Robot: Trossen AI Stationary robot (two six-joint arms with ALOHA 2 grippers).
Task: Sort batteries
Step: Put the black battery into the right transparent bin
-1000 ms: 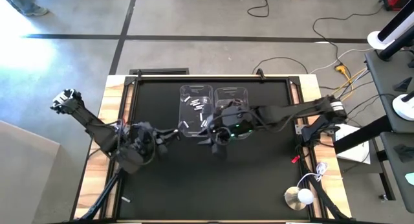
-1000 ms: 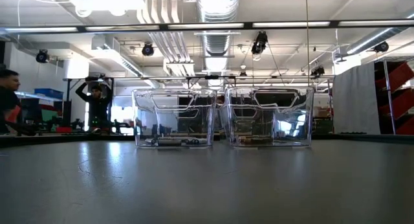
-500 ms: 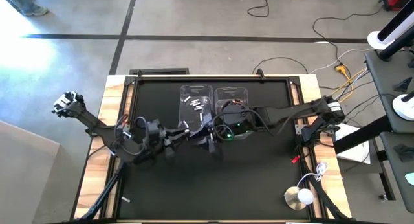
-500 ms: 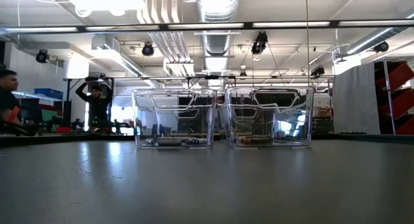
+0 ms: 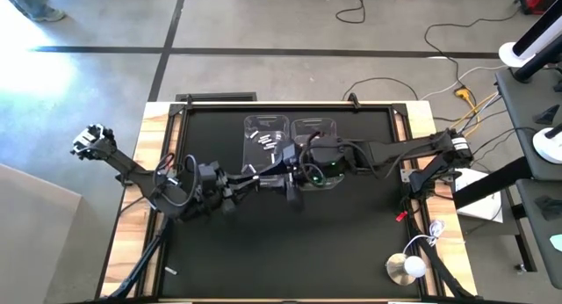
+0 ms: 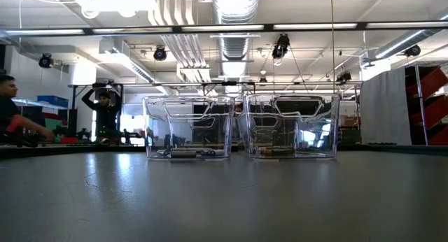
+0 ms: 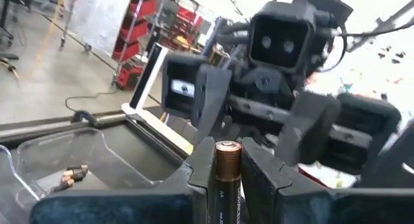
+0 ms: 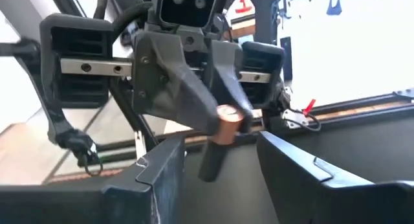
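Observation:
My left gripper [image 5: 265, 177] hangs above the table in front of the two clear bins, shut on a dark battery with a copper end [image 8: 226, 119]. My right gripper [image 5: 285, 189] faces it at close range. It is open, with a finger on each side of the battery's dark lower part [image 8: 209, 164] and not touching it. The left bin [image 5: 266, 126] holds silvery batteries [image 5: 266, 144]. The right bin [image 6: 290, 126] holds dark copper-ended batteries [image 7: 72, 175]. The low view shows neither gripper. My left gripper pinches the battery between its two fingers, just below the copper end [image 7: 227, 160]. The fingers [image 8: 194, 98] come in level from the table's left and lie across the battery. It is lifted clear and slanted near upright, copper end up, its dark body sticking out below the fingers.
A small red clip [image 5: 400, 217] lies on the right wooden border and a white round object [image 5: 408, 267] at the near right corner. A small pale piece [image 5: 169, 271] rests on the near left border. People stand in the room beyond the table [image 6: 105, 109].
My left gripper has gone toward the table's right and up with the battery, tipping from pointing downward to level, and now meets my right gripper in front of the bins. My right gripper has risen slightly and tipped up toward level.

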